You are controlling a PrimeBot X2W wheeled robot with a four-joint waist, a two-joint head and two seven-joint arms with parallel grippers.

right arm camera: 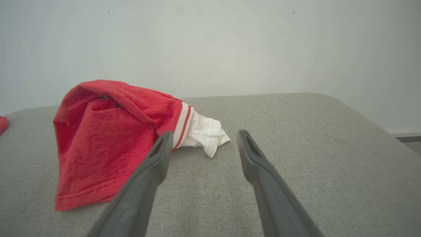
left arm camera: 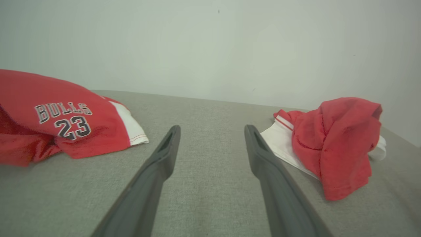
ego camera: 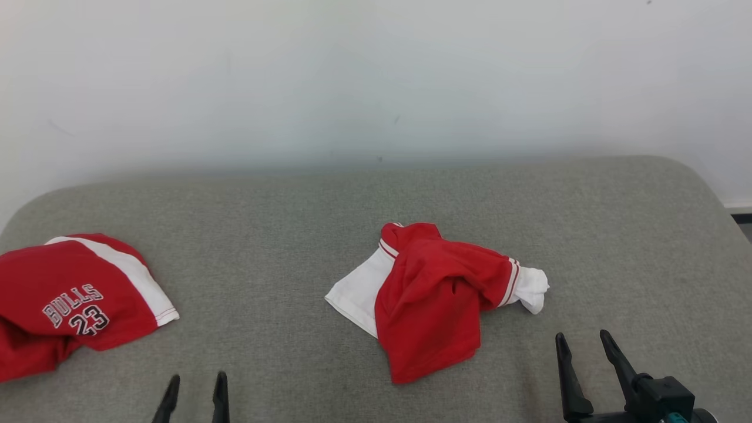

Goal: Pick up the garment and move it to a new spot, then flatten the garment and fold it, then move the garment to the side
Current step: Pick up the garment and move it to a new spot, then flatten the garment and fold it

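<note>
Grey woven cloth covers the bench (ego camera: 294, 194), with a pale wall behind it. Both hands are released and hold nothing: the right hand (ego camera: 583, 336) and the left hand (ego camera: 198, 378) each show two dark fingers spread apart over bare cloth.

The risk, as I judge it, comes from the shape of the garment (ego camera: 435, 299). It is a crumpled heap, red layers thrown over white ones, so a pinch can catch the top layer alone. Then the heap unrolls in the lift and one part drags on the bench. A pinch that goes too deep can catch the bench cover. A second red garment (ego camera: 70, 299), printed "BULLS 23", lies in front of the left hand and to its left. A hand can take it by mistake.

The garment lies on the bench in front of the right hand (right arm camera: 204, 132) and to its left, near but apart; its white end (right arm camera: 207, 126) is the closest part. From the left hand (left arm camera: 212, 129) it is in front and well to the right.
</note>
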